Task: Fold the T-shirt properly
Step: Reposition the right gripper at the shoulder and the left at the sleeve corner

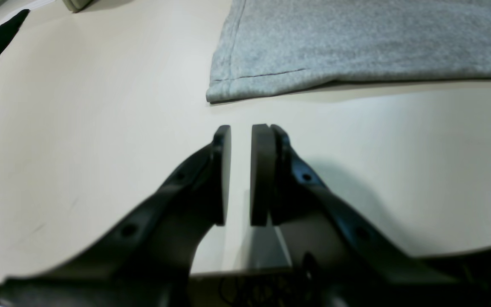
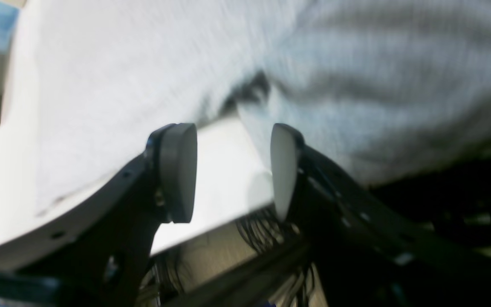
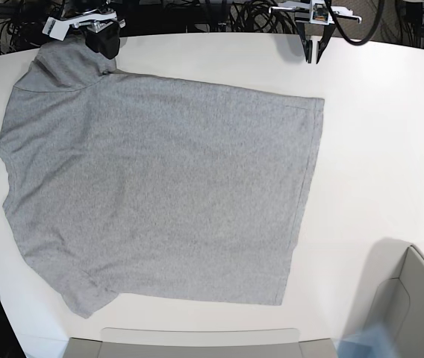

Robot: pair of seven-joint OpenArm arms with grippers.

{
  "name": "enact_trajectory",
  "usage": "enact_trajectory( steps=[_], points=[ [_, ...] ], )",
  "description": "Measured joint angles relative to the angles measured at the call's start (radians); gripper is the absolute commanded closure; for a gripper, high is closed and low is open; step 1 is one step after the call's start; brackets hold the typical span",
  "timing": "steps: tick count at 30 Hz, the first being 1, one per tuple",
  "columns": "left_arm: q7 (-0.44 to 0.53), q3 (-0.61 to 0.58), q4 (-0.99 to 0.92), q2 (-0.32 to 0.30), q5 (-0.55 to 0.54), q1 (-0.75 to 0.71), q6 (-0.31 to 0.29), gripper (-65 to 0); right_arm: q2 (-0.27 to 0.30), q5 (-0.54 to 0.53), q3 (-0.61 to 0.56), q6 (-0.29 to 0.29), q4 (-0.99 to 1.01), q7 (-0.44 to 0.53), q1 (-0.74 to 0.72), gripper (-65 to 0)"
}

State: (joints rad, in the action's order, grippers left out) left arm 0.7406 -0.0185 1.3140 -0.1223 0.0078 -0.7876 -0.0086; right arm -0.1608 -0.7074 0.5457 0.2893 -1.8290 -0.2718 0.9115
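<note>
2 pincers: both sat at the top edge of the base view, the left pincer (image 3: 314,54) at upper right, the right pincer (image 3: 106,46) at upper left.
T-shirt position: the T-shirt (image 3: 160,194) lay flat, plain side up, across the left and centre of the tabletop (image 3: 391,149); its long axis ran left to right in the frame, hem at the right, sleeves at the left.
Left pincer state: narrow, only a slim gap between its pads (image 1: 264,175), holding nothing.
Left pincer relation: the hem corner (image 1: 222,87) lay just ahead of the tips, toward the top of the left wrist frame, near but apart.
Right pincer state: wide, with bare tabletop between the pads (image 2: 178,170); no cloth pinched.
Right pincer relation: it hovered over the upper-left sleeve (image 3: 55,63), with blurred grey cloth directly ahead.
Nearer arm: judged about equal, each near its own top corner.
Key relation: both corners lay ahead of the tips, so a pull down the frame looked likely.
</note>
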Motion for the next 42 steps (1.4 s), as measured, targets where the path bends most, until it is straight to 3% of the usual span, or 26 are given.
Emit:
enact_trajectory(
  steps=[4, 12, 18, 32, 42],
  points=[
    [0.000, -0.006, 0.000, -0.023, 0.005, 0.000, -0.005, -9.5, 0.006, -0.002, -0.002, -0.001, 0.051, 0.113, 0.021, -28.2],
    [0.002, -0.008, -0.010, -0.083, 0.003, 0.031, -0.001, -9.5, 0.002, -0.006, -0.125, -0.001, 0.161, 0.365, 0.077, -28.2],
    [-0.003, -0.008, -0.066, -0.100, 0.004, 0.062, -0.005, -9.5, 0.000, -0.171, -0.077, 0.001, 0.214, 0.367, 0.108, -28.2],
    [0.001, -0.007, -0.083, -0.113, 0.003, 0.095, 0.000, -9.5, 0.003, -0.176, -0.033, 0.003, 0.206, 0.368, 0.050, -28.2],
    [0.000, 0.001, -0.083, -0.146, 0.000, 0.096, -0.003, -9.5, 0.010, -0.176, -0.031, 0.000, 0.379, 0.366, -0.037, -28.2]
  ],
)
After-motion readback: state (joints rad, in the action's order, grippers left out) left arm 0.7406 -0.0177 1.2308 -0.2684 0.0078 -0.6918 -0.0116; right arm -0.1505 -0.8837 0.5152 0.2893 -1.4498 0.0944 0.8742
